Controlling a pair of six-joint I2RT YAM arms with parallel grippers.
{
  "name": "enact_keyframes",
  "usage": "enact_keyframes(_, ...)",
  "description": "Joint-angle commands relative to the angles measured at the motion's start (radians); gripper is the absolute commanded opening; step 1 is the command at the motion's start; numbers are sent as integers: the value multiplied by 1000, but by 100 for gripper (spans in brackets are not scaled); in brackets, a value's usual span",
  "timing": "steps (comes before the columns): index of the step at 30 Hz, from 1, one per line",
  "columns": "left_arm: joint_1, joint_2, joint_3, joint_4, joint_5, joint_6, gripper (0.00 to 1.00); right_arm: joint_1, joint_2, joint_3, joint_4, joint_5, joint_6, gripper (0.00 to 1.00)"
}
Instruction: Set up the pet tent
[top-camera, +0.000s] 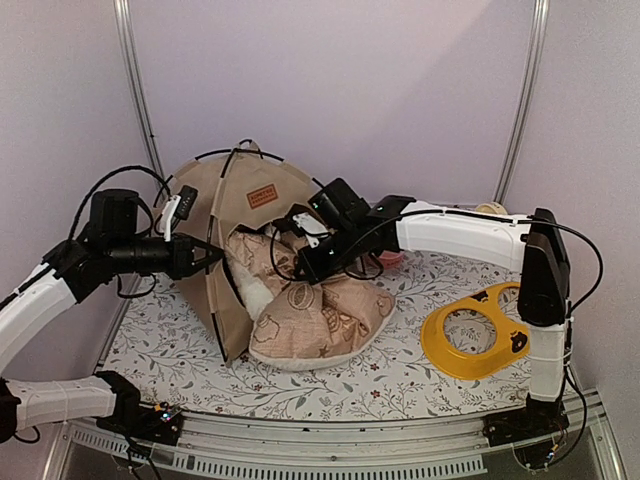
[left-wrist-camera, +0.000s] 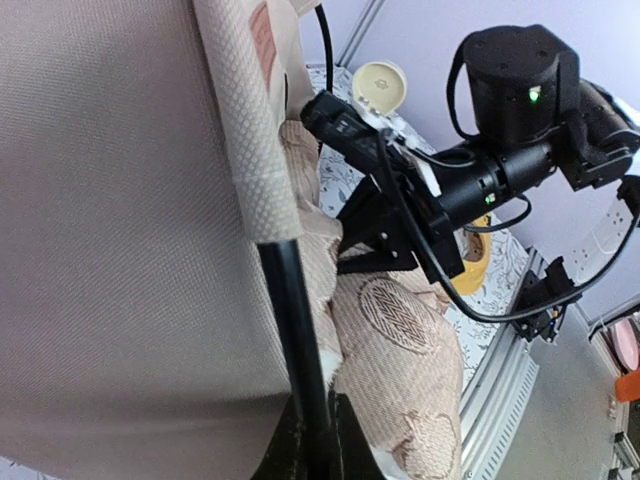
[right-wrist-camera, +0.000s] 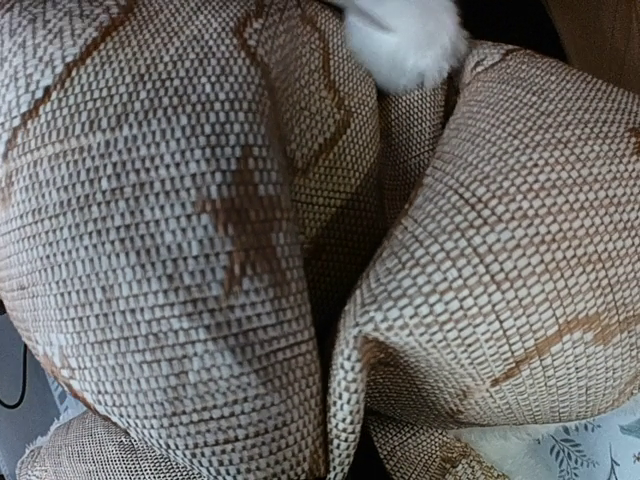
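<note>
The pet tent stands at the back left, tan with a brown label patch and thin black poles arching over it. My left gripper is shut on the black pole at the tent's front edge, and the pole runs down between its fingers. A beige patterned pillow lies half in the tent's mouth. My right gripper is shut on a fold of the pillow at its upper edge, its fingers buried in the fabric. A white pom-pom shows above the fold.
A yellow ring-shaped piece lies on the floral mat at the right. A small cream round object sits at the back right. Something pink shows behind the right arm. The metal rail runs along the near edge.
</note>
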Motion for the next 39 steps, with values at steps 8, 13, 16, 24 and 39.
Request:
enact_keyframes(8, -141, 75, -10, 106, 161, 22, 0, 72, -136, -17, 146, 195, 96, 0)
enact_keyframes(13, -146, 80, -34, 170, 205, -10, 0, 82, -236, -207, 490, 125, 105, 0)
enact_keyframes(16, -147, 80, -43, 182, 209, -19, 0, 73, -216, -306, 643, 126, 79, 0)
enact_keyframes(24, -146, 92, -32, 144, 34, -36, 0, 23, -235, -358, 579, 41, 91, 67)
enact_keyframes(39, -137, 112, -21, 129, -104, -89, 0, 16, -511, -549, 311, 167, 143, 96)
